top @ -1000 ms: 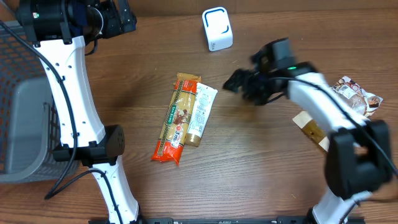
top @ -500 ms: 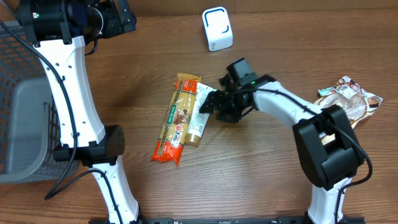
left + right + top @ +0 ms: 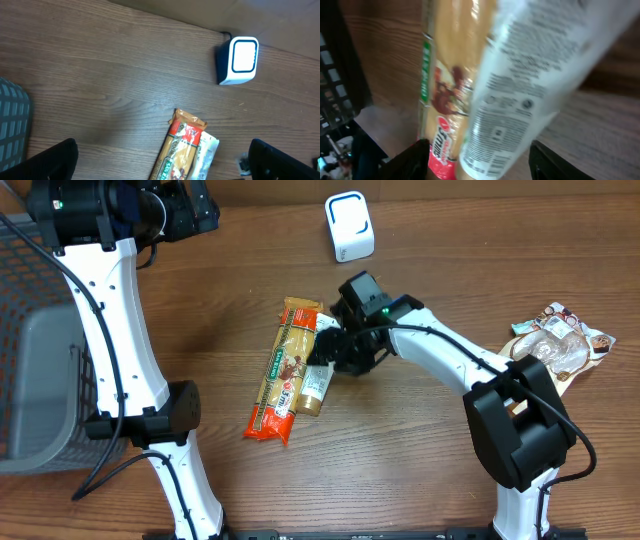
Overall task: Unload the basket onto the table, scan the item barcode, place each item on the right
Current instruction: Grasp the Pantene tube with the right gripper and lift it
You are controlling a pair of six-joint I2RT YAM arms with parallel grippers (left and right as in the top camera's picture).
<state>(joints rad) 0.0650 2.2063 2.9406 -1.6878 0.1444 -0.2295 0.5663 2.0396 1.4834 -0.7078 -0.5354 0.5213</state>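
Note:
A white tube [image 3: 314, 386] lies beside an orange pasta packet [image 3: 283, 370] in the middle of the table. The white, blue-rimmed scanner [image 3: 349, 226] stands at the back. My right gripper [image 3: 331, 352] is down over the tube's upper half. In the right wrist view the tube [image 3: 520, 85] lies between the dark fingers [image 3: 415, 160], with its printed barcode side showing. The jaws stand apart, and the pasta packet [image 3: 445, 85] also lies between them. My left gripper [image 3: 160, 165] hangs high at the back left, wide open and holding nothing, looking down on the scanner [image 3: 239, 61] and the packet [image 3: 180, 150].
A grey mesh basket [image 3: 30, 380] stands at the table's left edge. A crumpled snack packet [image 3: 560, 338] lies at the right. The left arm's white links [image 3: 115, 330] rise along the left side.
My right arm has swung left from the middle right of the table onto the white tube, and its jaws have narrowed. The left arm has not moved.

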